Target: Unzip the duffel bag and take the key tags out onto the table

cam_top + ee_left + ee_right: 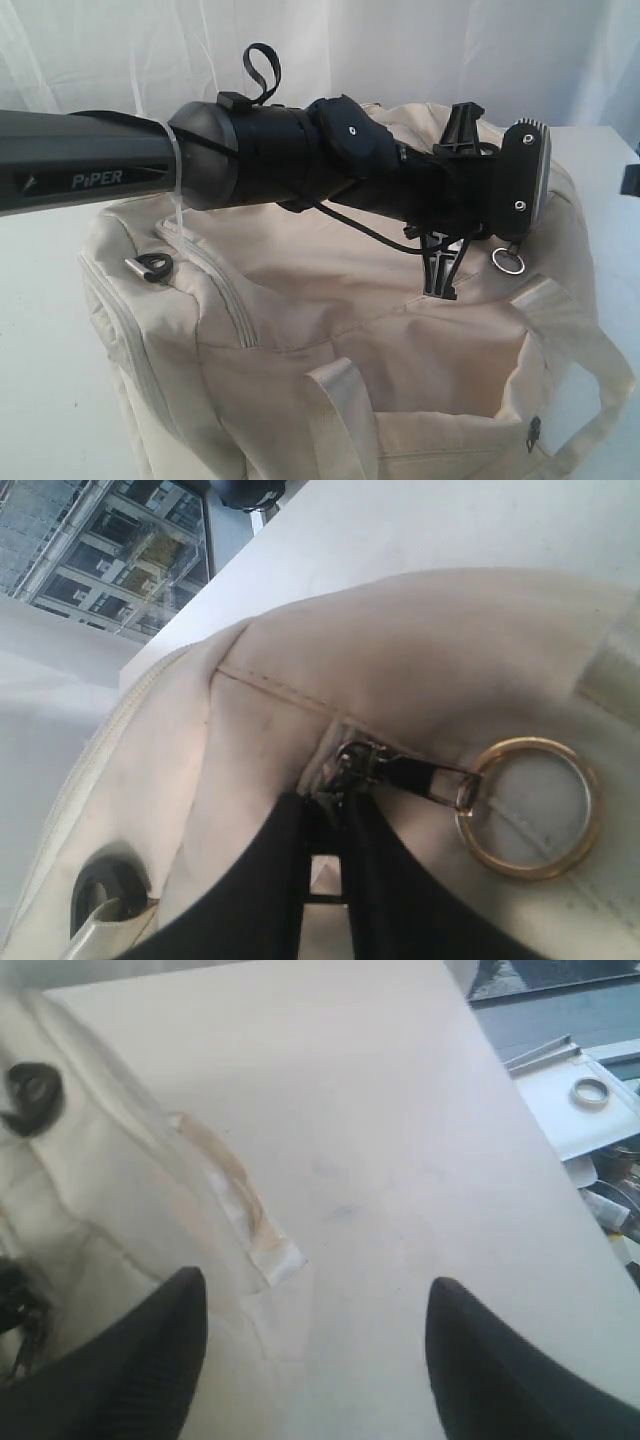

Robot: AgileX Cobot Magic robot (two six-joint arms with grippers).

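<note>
**Left arm** [90, 165] reaches level from the left across the duffel bag [330, 300], which sits on the table [40, 330]. **Left hand** [335, 805]: fingers nearly together, nipped on the ringed zipper pull [410, 773] at the bag's right end. **Right hand** [315, 1285]: fingers wide apart, above bare table just beside the bag.

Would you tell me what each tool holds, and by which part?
Left tool pinches the zipper pull at its slider end; right tool, open, holds nothing.
</note>
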